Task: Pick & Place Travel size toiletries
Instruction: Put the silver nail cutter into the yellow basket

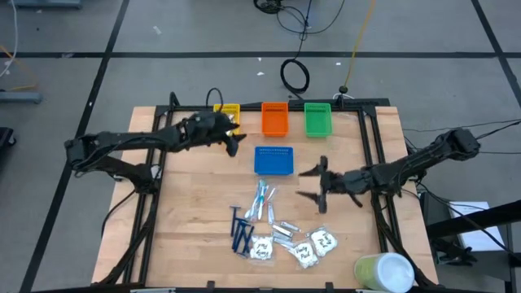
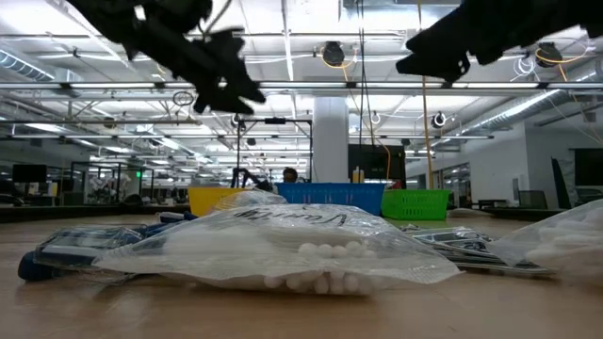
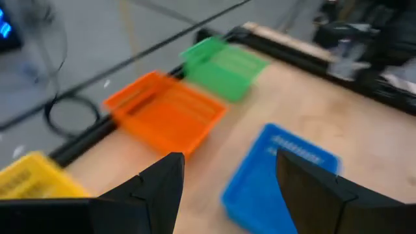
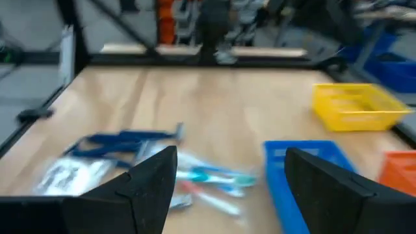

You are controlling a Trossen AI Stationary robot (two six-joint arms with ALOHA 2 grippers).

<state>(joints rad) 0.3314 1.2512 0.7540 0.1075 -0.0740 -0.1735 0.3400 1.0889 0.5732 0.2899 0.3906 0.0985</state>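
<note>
The toiletries lie in a heap near the table's near edge: dark blue razors (image 1: 241, 231), light-blue-and-white sticks (image 1: 262, 200), silvery packets (image 1: 285, 232) and white sachets (image 1: 313, 246). The low view shows a clear bag of white pieces (image 2: 283, 247) up front. My left gripper (image 1: 234, 140) is open and empty, raised between the yellow tray (image 1: 228, 111) and the blue tray (image 1: 273, 160). My right gripper (image 1: 311, 184) is open and empty, raised right of the sticks, fingers pointing toward the table's left. The right wrist view shows the razors (image 4: 123, 143) and sticks (image 4: 211, 179) ahead of it.
An orange tray (image 1: 275, 119) and a green tray (image 1: 317, 119) stand along the far edge beside the yellow one. A big pale green-and-white cylinder (image 1: 383, 273) sits at the near right corner. Bare wood lies left of the heap and between the trays and the heap.
</note>
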